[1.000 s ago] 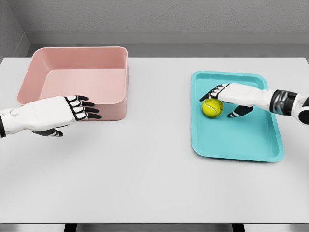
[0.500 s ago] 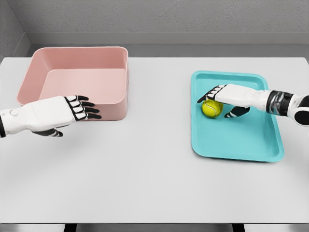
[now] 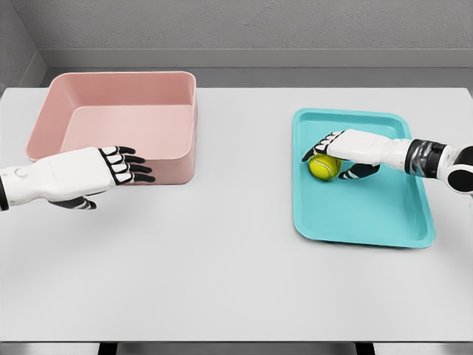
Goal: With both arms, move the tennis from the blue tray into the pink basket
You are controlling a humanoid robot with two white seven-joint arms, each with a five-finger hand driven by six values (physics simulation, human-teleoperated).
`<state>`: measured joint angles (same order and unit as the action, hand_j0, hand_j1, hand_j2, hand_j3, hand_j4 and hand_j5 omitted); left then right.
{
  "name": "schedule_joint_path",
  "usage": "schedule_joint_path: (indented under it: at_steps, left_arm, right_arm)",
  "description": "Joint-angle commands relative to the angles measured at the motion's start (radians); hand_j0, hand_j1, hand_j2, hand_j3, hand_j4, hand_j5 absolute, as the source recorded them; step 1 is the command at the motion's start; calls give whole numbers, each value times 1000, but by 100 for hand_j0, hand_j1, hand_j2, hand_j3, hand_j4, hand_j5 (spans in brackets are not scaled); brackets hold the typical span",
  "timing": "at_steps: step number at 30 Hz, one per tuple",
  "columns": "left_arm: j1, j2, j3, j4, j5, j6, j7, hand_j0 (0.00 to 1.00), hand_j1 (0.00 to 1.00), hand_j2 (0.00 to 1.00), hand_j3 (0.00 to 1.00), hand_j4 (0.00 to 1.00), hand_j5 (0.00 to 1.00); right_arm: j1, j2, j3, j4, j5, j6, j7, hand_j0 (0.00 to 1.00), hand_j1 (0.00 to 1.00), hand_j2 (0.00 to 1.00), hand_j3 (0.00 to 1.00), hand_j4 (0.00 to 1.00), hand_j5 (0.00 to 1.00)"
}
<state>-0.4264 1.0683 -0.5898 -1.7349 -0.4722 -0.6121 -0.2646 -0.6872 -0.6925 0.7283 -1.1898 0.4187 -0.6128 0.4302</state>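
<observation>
Both arms were glossy white shells; the left hand (image 3: 103, 171) and right hand (image 3: 344, 151) had white backs with black finger joints, and a dark, possibly metallic band ringed the right wrist

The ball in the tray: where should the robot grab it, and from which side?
Across its middle, from above. The ball is round and lies on the flat floor of the shallow tray, so only its top and sides are free. The right hand is already over it, fingers on one side, thumb on the other.
</observation>
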Motion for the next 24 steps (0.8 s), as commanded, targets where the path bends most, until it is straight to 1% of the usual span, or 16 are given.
schedule_joint_path:
  at_steps: [1,4,5,8,9,11,14,24]
  left_arm:
    - [0,1,1,0,6,1,1,100,100,100,100,100,100]
    - [0,1,1,0,6,1,1,100,100,100,100,100,100]
    - [0,1,-1,0,4,1,1,100,100,100,100,100,100]
    - [0,-1,1,1,4,1,1,100,100,100,100,100,100]
    - [-2,-1,1,2,4,1,-1,100,100,100,100,100,100]
    - [-2,-1,1,0,4,1,-1,100,100,100,100,100,100]
    - [-2,-1,1,0,4,1,1,100,100,100,100,100,100]
    - [-2,-2,-1,0,4,1,1,100,100,100,100,100,100]
  right_arm:
    - [0,-1,0,-1,-6,2,1,75,75,75,75,75,75]
    - [2,-1,0,-1,-6,2,-1,71,71,71,71,71,71]
    - [2,-1,0,-1,-4,2,1,68,68,68,68,68,68]
    - [5,-1,0,1,-4,2,-1,68,68,68,68,68,68]
    - [5,-1,0,-1,-1,2,-1,65,65,65,65,65,65]
    - [5,-1,-1,-1,-1,2,-1,63,63,63,63,63,63]
    - [6,-1,-1,-2,0,2,-1,57,57,57,57,57,57]
    - [0,-1,-9,-10,-6,2,-1,52,52,52,52,52,52]
